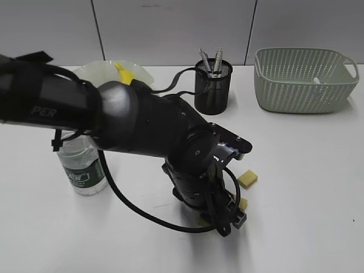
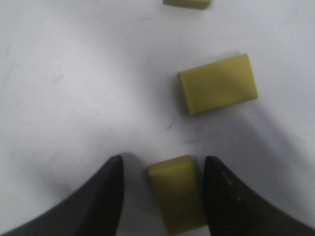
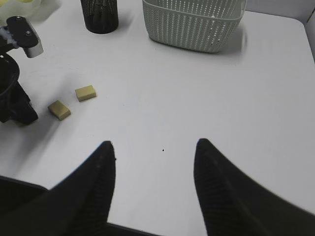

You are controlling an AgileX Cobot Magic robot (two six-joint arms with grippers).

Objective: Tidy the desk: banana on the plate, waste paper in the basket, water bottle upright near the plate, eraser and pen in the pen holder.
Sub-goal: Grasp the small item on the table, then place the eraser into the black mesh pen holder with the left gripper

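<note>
Three matte yellow eraser blocks (image 2: 218, 84); curved black left tool (image 2: 160, 189) straddles one.

Behind the desk (image 1: 318, 187) stands a pale grey wall (image 1: 170, 28) made of flat, smooth panels. Two thin dark seams divide it in the exterior view: one on the left (image 1: 96, 31) leans slightly and another right of the middle (image 1: 251, 31) leans the other way, both running down to the desk's far edge. In the right wrist view a tiny dark speck (image 3: 163, 149) sits on the white surface, and a dim grey strip (image 3: 309, 12) shows past the desk's far right corner, too blurred to identify.
</note>
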